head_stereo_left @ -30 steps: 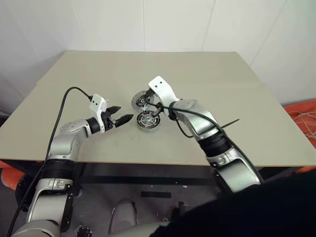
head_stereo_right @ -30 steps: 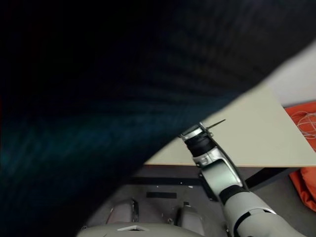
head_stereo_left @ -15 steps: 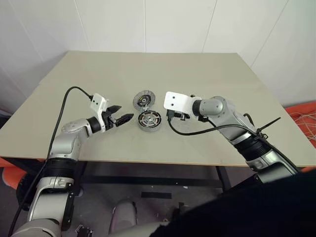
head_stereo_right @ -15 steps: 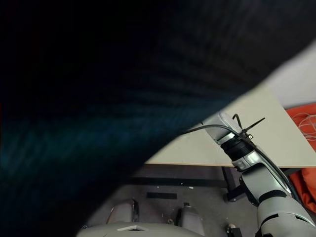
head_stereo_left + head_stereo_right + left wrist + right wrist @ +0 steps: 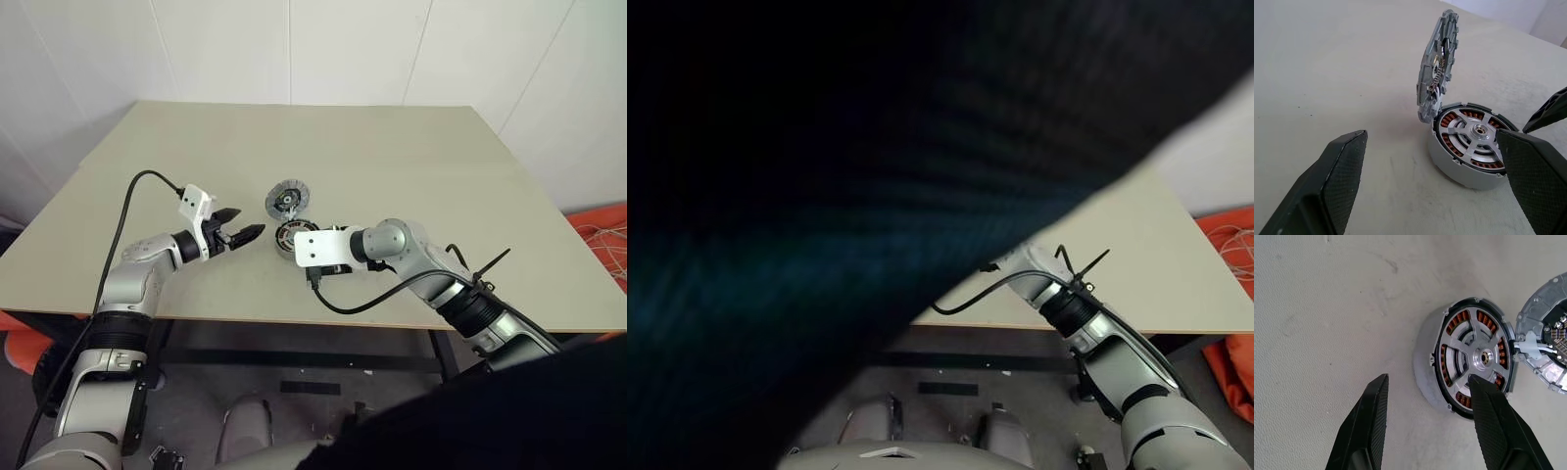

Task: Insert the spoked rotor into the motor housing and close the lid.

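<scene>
A: Table [image 5: 411,147] first: motor housing [image 5: 291,238] mid-table, spoked rotor [image 5: 1474,357] already seated, lid [image 5: 286,199] tilted open off its far edge.

B: Right gripper [image 5: 1430,423] nearer, empty, part open; left gripper [image 5: 240,235] wide, beside.

My arms are silver-grey metal segments with black joint bands, a loose black cable looping along each to a white camera block at the wrist, a black zip tie sticking out of my right forearm [image 5: 477,266], and two matte black textured fingers [image 5: 1332,181] per gripper.
</scene>
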